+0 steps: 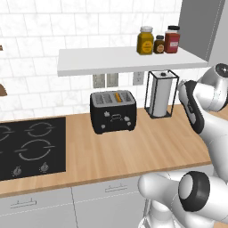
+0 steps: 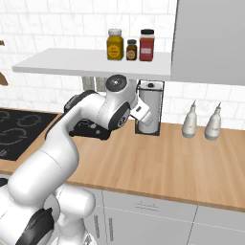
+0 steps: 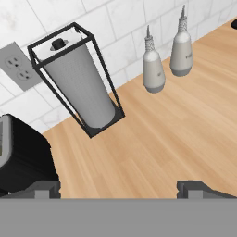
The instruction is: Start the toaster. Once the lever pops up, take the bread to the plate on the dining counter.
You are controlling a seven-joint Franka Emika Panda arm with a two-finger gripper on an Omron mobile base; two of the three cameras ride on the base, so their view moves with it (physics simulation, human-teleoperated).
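Starting point only: we see the boxy glossy black toaster on the wood surface, orange-crusted bread slice in its slot, lever unpressed; pincer released, empty, well apart.

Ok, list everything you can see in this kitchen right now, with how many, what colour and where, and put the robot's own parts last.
toaster: one, glossy black, on the wood counter against the tiled wall, right of the stove
bread: one, orange-brown, standing in a top slot of the toaster
levers: two, light grey, left and right of the toaster's front
stove: one, black, set into the counter at left
paper towel roll: one, white in a black wire frame, right of the toaster
jars: three, yellow, brown, red, on the white shelf
bottles: two, pale grey, by the wall at right
wall outlets: three, grey, under the shelf
gripper: one, dark fingertips, open, above the counter near the toaster
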